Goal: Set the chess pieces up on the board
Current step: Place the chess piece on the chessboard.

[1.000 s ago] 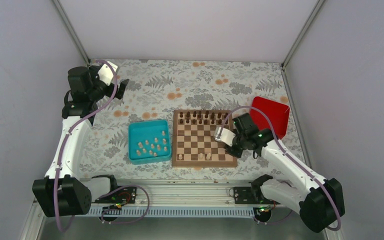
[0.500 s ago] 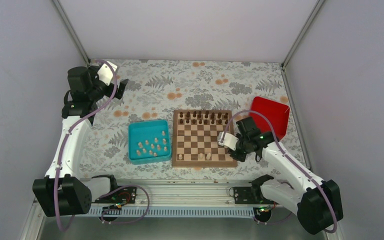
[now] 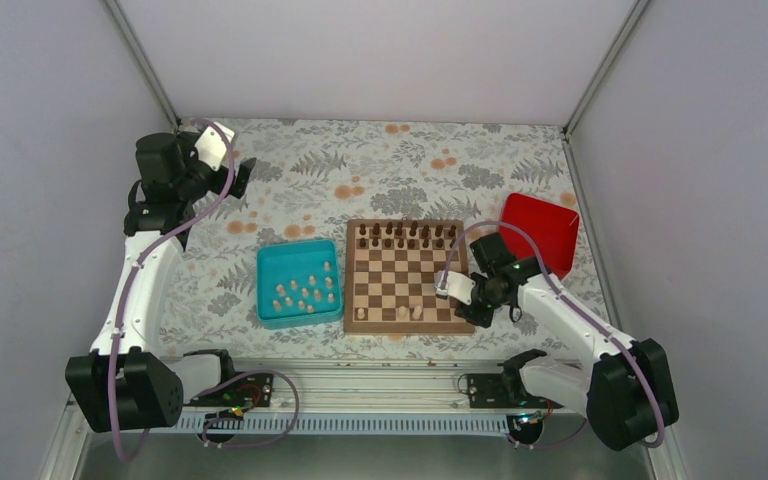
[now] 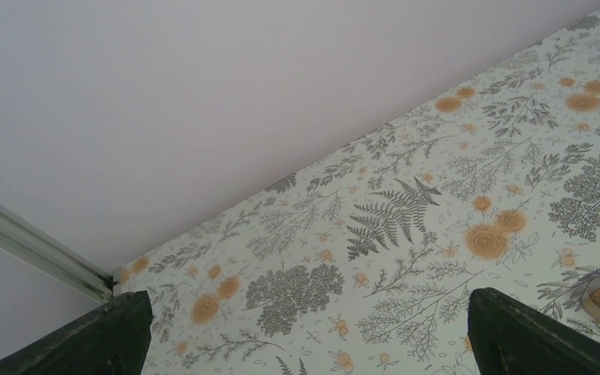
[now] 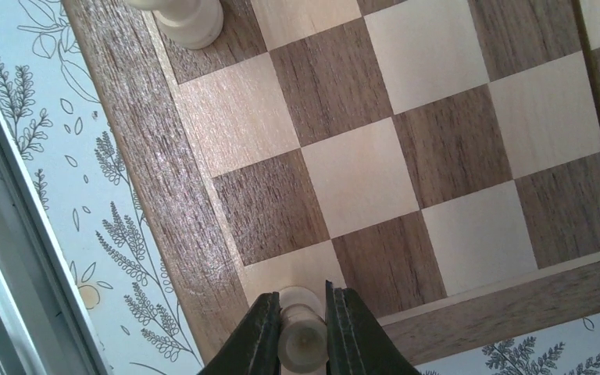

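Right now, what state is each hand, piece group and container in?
board, three pale pieces standing on near row, dark pieces lining far side.
right hand, shut on pale piece at near right corner square.
left hand, open, holding nothing, raised far left.
teal tray, holding loose pale pieces.

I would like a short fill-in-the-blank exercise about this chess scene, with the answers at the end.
1. The right tool grips one pale chess piece above the near ____ corner of the board.
2. Many pale pieces lie in the ____ tray.
3. The dark brown pieces stand along the board's ____ edge.
4. The left tool is ____ and empty.
Answers: right, teal, far, open.
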{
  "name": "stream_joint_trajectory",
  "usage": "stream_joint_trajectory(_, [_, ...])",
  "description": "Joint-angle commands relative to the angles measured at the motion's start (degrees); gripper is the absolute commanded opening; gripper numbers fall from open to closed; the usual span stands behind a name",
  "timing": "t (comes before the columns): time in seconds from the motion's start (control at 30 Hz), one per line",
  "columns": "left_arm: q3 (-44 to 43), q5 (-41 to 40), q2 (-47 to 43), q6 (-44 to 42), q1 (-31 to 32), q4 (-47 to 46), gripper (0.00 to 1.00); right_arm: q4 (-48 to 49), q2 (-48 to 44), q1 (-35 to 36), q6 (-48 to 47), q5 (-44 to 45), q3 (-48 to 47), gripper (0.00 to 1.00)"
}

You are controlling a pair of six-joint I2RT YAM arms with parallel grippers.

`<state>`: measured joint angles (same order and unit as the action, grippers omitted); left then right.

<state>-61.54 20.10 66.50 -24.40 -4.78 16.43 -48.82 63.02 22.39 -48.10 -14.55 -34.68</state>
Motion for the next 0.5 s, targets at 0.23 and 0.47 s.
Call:
stream_joint_trajectory(0.23, [-0.8, -0.2, 0.8, 0.0, -0.5, 0.3, 1.00, -0.7, 0.7, -0.5, -1.3, -1.6, -0.9, 0.11])
stream_joint_trajectory(0.47, [-0.7, -0.3, 0.8, -0.1, -0.5, 0.2, 1.00, -1.8, -0.4, -0.5, -0.8, -0.8, -1.8, 0.37])
